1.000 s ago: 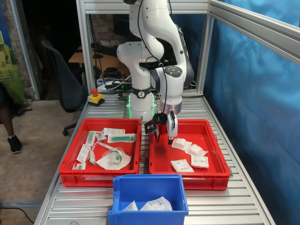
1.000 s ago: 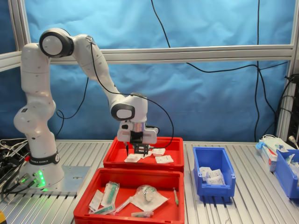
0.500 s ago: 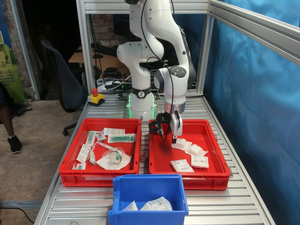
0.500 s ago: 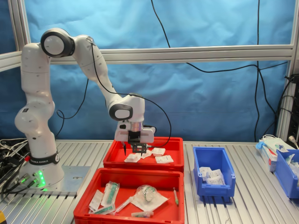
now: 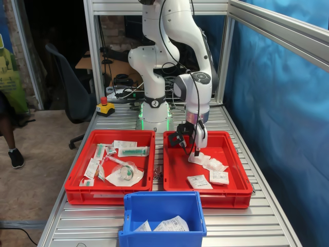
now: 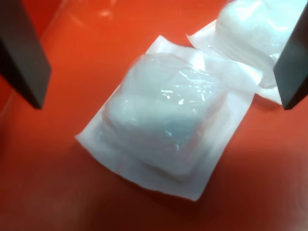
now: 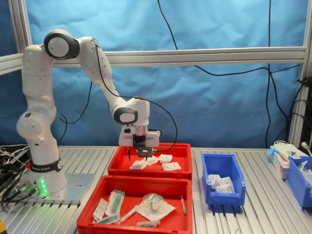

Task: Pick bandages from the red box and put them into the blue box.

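First exterior view: reading no clear writing anywhere. Sitting left, the twin red tray [image 5: 110, 164] of syringe packs [image 5: 133, 151]. Having shifted rightward and deeper since a second ago, hovering spread and empty, the gripper [image 5: 189, 148] in the red box [image 5: 207, 163], straddling a puffy bandage [image 6: 166, 118]. Lying nearby, more bandages [image 5: 207, 173]. Waiting nearer the camera on the worktop [image 5: 247, 224], the blue box [image 5: 162, 217].

From the table's front edge we face the arm's base [image 5: 154, 110]; from one side edge we see it side-on. Both share the trays. Our wrist camera looks closely down.
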Robot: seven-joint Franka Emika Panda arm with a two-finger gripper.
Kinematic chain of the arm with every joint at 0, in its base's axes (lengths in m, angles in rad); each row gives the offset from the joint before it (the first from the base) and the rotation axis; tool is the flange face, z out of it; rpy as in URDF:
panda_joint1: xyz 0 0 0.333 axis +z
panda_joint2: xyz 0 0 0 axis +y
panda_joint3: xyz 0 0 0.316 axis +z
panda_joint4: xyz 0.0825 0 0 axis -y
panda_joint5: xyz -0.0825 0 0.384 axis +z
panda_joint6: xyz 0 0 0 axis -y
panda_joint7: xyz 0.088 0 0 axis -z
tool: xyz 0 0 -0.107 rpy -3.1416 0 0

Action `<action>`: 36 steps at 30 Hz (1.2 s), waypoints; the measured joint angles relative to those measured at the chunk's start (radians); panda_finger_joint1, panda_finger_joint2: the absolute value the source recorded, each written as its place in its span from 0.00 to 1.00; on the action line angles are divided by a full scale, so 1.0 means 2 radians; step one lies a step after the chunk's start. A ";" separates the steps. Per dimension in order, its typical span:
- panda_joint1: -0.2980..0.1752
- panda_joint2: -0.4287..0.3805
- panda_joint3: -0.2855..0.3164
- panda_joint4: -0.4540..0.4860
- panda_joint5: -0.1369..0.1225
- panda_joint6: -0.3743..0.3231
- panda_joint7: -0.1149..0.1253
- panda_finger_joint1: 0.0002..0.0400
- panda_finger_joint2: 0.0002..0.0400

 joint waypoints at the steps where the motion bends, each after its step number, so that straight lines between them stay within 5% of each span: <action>1: 0.002 0.001 0.000 0.000 0.000 0.000 0.000 1.00 1.00; 36: 0.011 0.057 0.000 0.001 0.000 0.053 0.000 1.00 1.00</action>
